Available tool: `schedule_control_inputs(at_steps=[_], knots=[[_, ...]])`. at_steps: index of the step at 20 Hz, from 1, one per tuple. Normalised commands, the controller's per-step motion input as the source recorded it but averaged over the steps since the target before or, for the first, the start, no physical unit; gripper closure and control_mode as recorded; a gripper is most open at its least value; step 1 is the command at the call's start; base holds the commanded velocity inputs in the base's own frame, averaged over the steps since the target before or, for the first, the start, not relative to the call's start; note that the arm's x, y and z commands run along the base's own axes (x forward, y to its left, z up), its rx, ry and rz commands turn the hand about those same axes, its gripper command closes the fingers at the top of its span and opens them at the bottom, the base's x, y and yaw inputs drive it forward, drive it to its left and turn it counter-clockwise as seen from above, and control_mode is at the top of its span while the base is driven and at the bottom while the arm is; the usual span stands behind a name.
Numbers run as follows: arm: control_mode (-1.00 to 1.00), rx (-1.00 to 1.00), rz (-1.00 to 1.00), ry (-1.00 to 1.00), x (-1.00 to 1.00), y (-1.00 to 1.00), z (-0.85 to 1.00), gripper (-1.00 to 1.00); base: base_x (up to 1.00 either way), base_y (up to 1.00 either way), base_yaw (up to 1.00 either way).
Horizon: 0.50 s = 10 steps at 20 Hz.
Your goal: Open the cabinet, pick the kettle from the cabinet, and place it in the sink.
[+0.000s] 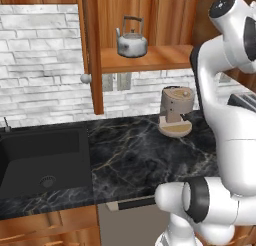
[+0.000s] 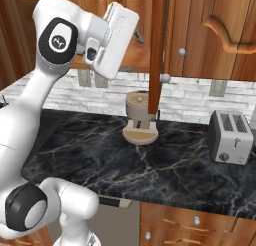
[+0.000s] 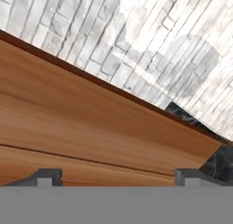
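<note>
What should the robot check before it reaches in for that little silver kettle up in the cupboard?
1. Cabinet doors swung open: ok.
2. Kettle upright on the shelf, handle up: ok.
3. Gripper fingers spread wide, nothing between them: ok.
4. Gripper aimed at the kettle: not ok; the hand view looks along wood and brick wall.
5. Sink basin free to receive the kettle: ok as far as it shows.
6. Coffee machine below the shelf, out of the arm's way: cannot tell.

Both base views share the counter (image 1: pixel 140 155); hand view close against wood.
</note>
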Motion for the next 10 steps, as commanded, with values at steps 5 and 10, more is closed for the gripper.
schedule_control_inputs(at_steps=[5,10], knots=[[-1.00,-0.07,0.08,0.00,-0.17,0.45,0.08,-1.00,0.00,0.00,0.00],[-1.00,-0.10,0.17,0.00,-0.20,0.46,0.07,-1.00,0.00,0.00,0.00]])
